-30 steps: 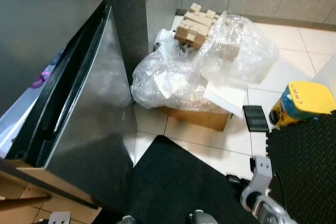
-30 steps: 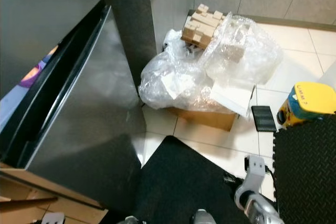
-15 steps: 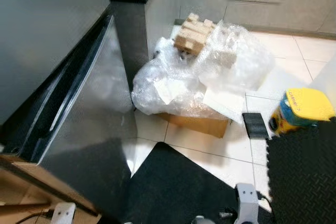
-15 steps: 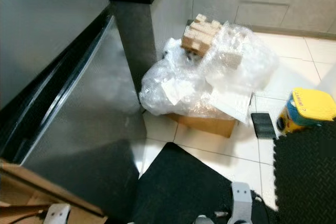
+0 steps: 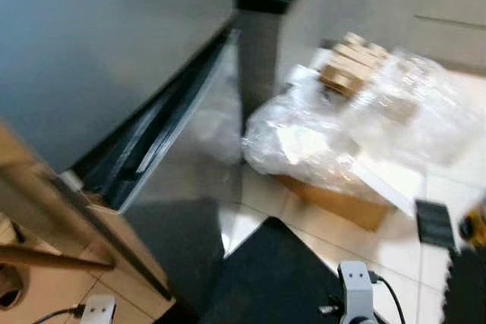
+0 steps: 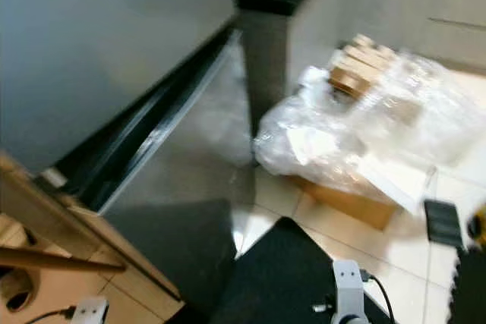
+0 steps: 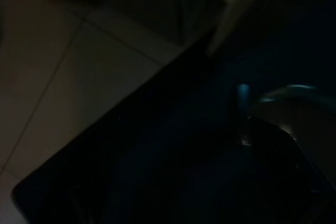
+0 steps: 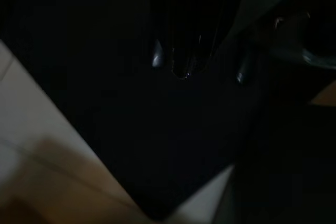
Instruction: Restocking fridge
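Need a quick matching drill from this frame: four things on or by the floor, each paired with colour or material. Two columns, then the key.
1. mat
2. box
3. wrap
4. fridge door

a. clear plastic
b. grey metal
c. black
d. brown cardboard

Pairs: 1-c, 2-d, 3-a, 4-b

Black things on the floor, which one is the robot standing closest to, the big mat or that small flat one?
The big black mat, spreading at the frame's bottom edge. The small flat black thing lies farther off, beside the cardboard box.
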Controlling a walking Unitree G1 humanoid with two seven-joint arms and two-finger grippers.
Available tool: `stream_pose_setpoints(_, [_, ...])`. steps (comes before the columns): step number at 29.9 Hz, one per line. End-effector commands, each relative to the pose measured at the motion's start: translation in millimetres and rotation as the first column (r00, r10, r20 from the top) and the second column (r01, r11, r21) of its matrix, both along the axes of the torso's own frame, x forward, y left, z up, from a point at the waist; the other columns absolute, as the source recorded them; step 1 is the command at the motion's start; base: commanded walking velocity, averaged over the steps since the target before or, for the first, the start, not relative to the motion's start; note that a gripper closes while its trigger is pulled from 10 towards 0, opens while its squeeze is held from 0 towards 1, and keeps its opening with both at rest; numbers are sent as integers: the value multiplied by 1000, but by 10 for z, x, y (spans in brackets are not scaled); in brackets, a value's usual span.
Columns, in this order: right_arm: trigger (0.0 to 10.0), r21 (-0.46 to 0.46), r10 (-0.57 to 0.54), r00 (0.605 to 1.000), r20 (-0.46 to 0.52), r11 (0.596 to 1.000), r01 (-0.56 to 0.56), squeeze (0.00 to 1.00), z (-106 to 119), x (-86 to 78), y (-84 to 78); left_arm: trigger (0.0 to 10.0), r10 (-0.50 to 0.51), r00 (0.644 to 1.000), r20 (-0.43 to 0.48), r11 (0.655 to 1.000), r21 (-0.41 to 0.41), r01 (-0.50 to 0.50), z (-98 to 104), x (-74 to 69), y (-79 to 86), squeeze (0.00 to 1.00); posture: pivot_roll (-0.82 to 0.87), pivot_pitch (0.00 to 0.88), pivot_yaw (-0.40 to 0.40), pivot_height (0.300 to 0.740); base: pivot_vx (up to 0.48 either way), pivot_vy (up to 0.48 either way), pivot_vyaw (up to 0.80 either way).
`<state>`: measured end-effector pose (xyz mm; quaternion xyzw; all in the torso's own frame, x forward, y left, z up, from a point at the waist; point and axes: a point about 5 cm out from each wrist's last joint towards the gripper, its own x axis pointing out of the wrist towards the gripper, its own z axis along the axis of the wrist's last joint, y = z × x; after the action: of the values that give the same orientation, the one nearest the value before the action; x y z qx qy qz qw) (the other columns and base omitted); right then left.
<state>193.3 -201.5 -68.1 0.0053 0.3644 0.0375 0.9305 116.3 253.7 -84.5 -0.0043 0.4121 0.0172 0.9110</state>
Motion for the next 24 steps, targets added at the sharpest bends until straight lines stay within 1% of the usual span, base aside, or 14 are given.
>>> stream_pose_setpoints(1, [10000, -9, -2, 999, -42, 1000, 1, 0, -67, -130, -33, 10000, 8, 999, -32, 1000, -7, -9, -26, -74, 11, 0, -125, 138, 40, 725, 0, 0, 800])
stream_pose_setpoints(11, [10000, -16, 12, 999, -41, 1000, -12, 0, -64, -121, -33, 10000, 25, 1000, -8, 1000, -16, -25, -7, -38, 27, 0, -119, 141, 39, 725, 0, 0, 800])
stream_pose_setpoints(13, [10000, 9, -13, 999, -40, 1000, 14, 0, -68, -130, -34, 10000, 27, 1000, -8, 999, -17, -27, -7, -38, 26, 0, -118, 142, 39, 725, 0, 0, 0])
stream_pose_setpoints(17, [10000, 2, -2, 999, -45, 1000, 3, 0, -73, -140, -35, 10000, 26, 1000, -9, 999, -20, -26, -8, -39, 23, 0, -118, 141, 39, 725, 0, 0, 0])
stream_pose_setpoints(18, [10000, -2, 0, 999, -46, 1000, 0, 0, -75, -143, -37, 10000, 22, 1000, -8, 1000, -21, -22, -8, 7, -6, 0, -118, 142, 39, 725, 0, 0, 0])
stream_pose_setpoints(20, [10000, -4, 4, 999, -48, 1000, -4, 0, -80, -152, -30, 10000, 11, 999, 31, 999, -38, -10, -1, 153, -155, 0, -117, 143, 38, 725, 0, -152, 0])
stream_pose_setpoints(21, [10000, -3, 5, 999, -48, 1000, -5, 0, -82, -156, -26, 10000, 8, 999, 50, 999, -46, -5, 6, 203, -211, 0, -117, 143, 38, 725, 0, -304, 0])
stream_pose_setpoints(22, [10000, -3, 5, 999, -48, 1000, -5, 0, -82, -156, -26, 10000, 8, 999, 50, 999, -46, -5, 6, 203, -211, 0, -117, 143, 38, 725, 0, -304, 0])
stream_pose_setpoints(24, [10000, -6, 13, 999, -49, 1000, -14, 0, -84, -157, -17, 10000, -1, 997, 74, 999, -52, 5, 17, 255, -277, 0, -117, 144, 36, 725, 0, -480, 0])
